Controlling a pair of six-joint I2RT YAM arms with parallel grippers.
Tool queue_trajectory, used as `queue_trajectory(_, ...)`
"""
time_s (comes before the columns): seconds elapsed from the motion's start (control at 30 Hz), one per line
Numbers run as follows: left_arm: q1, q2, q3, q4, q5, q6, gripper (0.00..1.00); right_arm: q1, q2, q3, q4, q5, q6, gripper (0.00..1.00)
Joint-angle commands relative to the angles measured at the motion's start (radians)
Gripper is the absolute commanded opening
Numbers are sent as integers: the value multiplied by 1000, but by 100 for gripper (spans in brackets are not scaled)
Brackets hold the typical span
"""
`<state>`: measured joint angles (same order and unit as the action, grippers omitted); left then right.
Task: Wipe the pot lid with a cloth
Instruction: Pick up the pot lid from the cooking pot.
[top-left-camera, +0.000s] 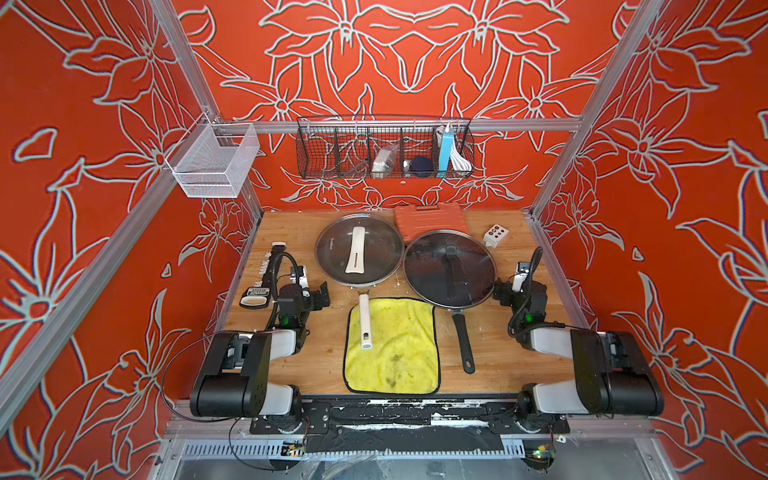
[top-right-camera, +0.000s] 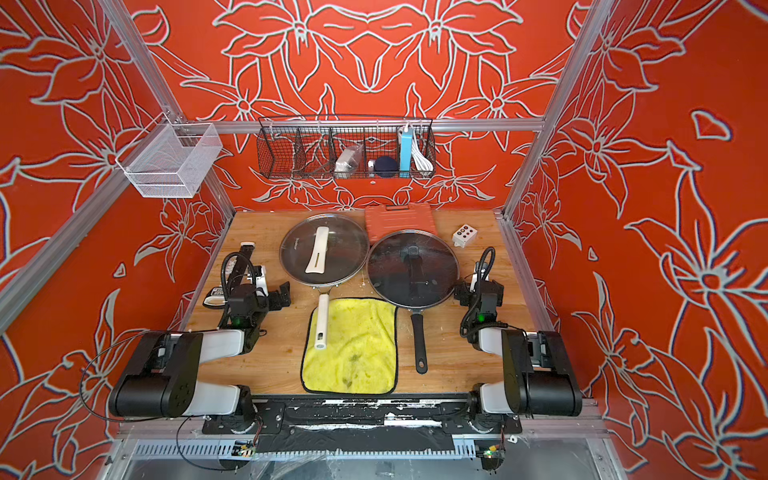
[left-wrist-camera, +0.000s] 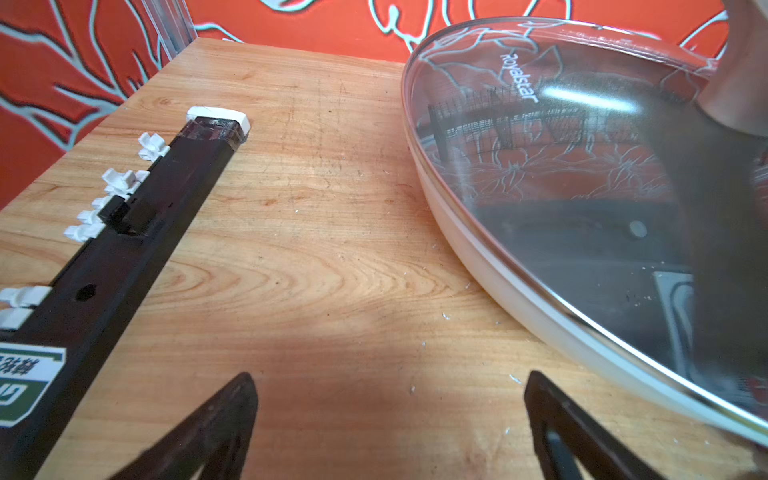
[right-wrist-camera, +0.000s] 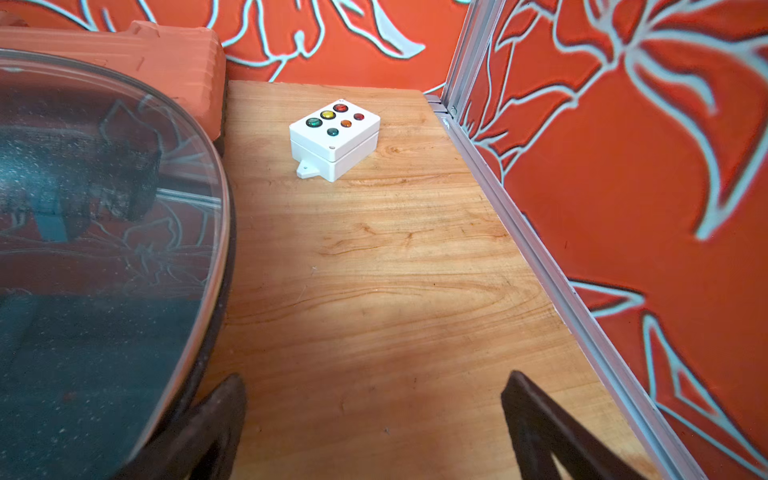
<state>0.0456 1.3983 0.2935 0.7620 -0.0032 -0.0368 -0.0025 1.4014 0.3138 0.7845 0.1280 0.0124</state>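
The cloth (top-left-camera: 392, 347) lies flat on the table (top-left-camera: 291, 353) at the front middle, between the two arms. The white pan handle (top-left-camera: 365, 322) rests on top of its left part, and the black pan handle (top-left-camera: 463, 343) lies just beside its right edge.

Behind it stand two pans, each one covered: the lid with the white handle (top-left-camera: 358, 249) and the lid with the black handle (top-left-camera: 450, 268). I cannot tell which of them the task means.

The left gripper (left-wrist-camera: 388, 378) has its jaws wide apart and holds nothing; it is near the rim of the white-handled lid. The right gripper (right-wrist-camera: 374, 378) is also wide and empty, just beside the dark pan.

I judge the cloth to be light, soft and limp — it will bunch and hang down when lifted, not keep its shape. A good place to take it is a free front corner or the right edge, away from the white handle that pins it.

The lids are glass: stiff, smooth, domed, probably breakable, and only resting on the pans. Pressing sideways could make one slide — so holding its handle while wiping seems wise.
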Motion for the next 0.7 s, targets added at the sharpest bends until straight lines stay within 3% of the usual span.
queue_trajectory(0.0, -4, 9, 22, 3, -6, 18, 100, 26, 10, 24, -16, -89, -28, 97)
queue_trajectory(0.67, -1, 9, 21, 3, 2, 17, 100, 27, 5, 18, -8, -87, -26, 97)
